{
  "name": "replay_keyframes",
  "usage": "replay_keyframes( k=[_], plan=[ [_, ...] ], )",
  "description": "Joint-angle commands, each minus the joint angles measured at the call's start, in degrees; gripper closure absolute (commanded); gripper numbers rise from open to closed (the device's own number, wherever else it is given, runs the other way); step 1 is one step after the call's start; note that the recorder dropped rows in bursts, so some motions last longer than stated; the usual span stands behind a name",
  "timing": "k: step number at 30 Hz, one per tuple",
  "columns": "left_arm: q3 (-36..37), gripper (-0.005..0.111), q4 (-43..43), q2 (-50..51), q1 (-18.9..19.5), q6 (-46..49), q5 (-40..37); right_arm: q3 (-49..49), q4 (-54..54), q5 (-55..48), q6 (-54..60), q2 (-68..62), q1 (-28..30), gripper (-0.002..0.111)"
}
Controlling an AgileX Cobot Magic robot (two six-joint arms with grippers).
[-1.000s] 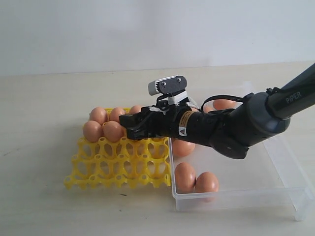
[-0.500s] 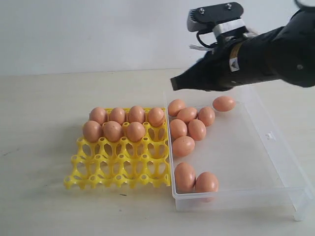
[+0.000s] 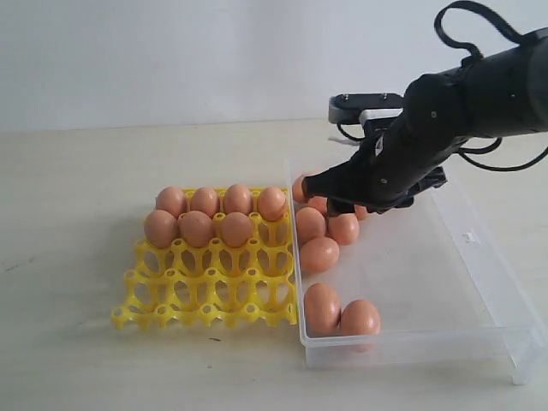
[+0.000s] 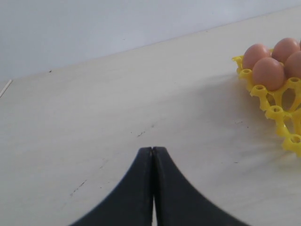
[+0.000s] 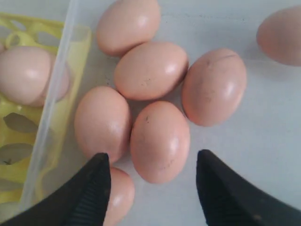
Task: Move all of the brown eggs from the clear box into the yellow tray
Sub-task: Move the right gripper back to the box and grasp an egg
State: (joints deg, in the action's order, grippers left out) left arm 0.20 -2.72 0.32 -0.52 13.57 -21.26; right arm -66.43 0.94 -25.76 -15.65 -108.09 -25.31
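Note:
My right gripper [image 5: 151,159] is open and hangs low over a cluster of brown eggs [image 5: 160,140] lying in the clear box [image 3: 411,344]. One egg lies between its fingers [image 5: 96,175], with no contact showing. In the exterior view this gripper [image 3: 318,188] is at the box's far left corner and hides part of the cluster; more eggs [image 3: 318,254] lie nearer the front. The yellow tray [image 3: 205,293] left of the box holds several eggs [image 3: 196,228] in its two far rows. My left gripper [image 4: 153,150] is shut and empty over bare table.
The box's left wall [image 5: 51,101] runs close beside the tray [image 5: 14,126] and stands just outside one right finger. Two eggs [image 3: 341,313] lie against the box's front wall. The tray's edge [image 4: 277,113] with eggs [image 4: 268,73] shows in the left wrist view.
My right arm left the tray's second row, where a third egg now sits, rose, and came down over the egg cluster in the box. Its jaws shut on the way and now stand open.

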Motion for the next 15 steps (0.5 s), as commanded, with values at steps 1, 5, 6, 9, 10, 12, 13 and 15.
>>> replay_keyframes(
  k=[1,5,6,9,10,12,13,15],
  plan=[
    [-0.2,0.107,-0.2,-0.3,0.0,0.0,0.4,-3.7,0.7,-1.0,0.6,-5.0,0.4,0.054],
    [-0.2,0.107,-0.2,-0.3,0.0,0.0,0.4,-7.0,1.5,-1.8,1.1,-9.2,0.4,0.054],
    [-0.2,0.107,-0.2,-0.3,0.0,0.0,0.4,-7.4,1.5,-1.9,1.1,-9.9,0.4,0.054],
    [-0.2,0.107,-0.2,-0.3,0.0,0.0,0.4,-8.2,1.8,-1.9,1.8,-11.5,0.4,0.054],
    [-0.2,0.107,-0.2,-0.3,0.0,0.0,0.4,-8.4,1.8,-1.9,1.7,-11.8,0.4,0.054],
    [-0.2,0.107,-0.2,-0.3,0.0,0.0,0.4,-8.8,1.8,-1.9,1.7,-12.5,0.4,0.054],
    [-0.2,0.107,-0.2,-0.3,0.0,0.0,0.4,-9.1,1.8,-2.0,1.7,-12.7,0.4,0.054],
    [-0.2,0.107,-0.2,-0.3,0.0,0.0,0.4,-9.3,1.9,-2.0,1.7,-12.9,0.4,0.055]
  ],
)
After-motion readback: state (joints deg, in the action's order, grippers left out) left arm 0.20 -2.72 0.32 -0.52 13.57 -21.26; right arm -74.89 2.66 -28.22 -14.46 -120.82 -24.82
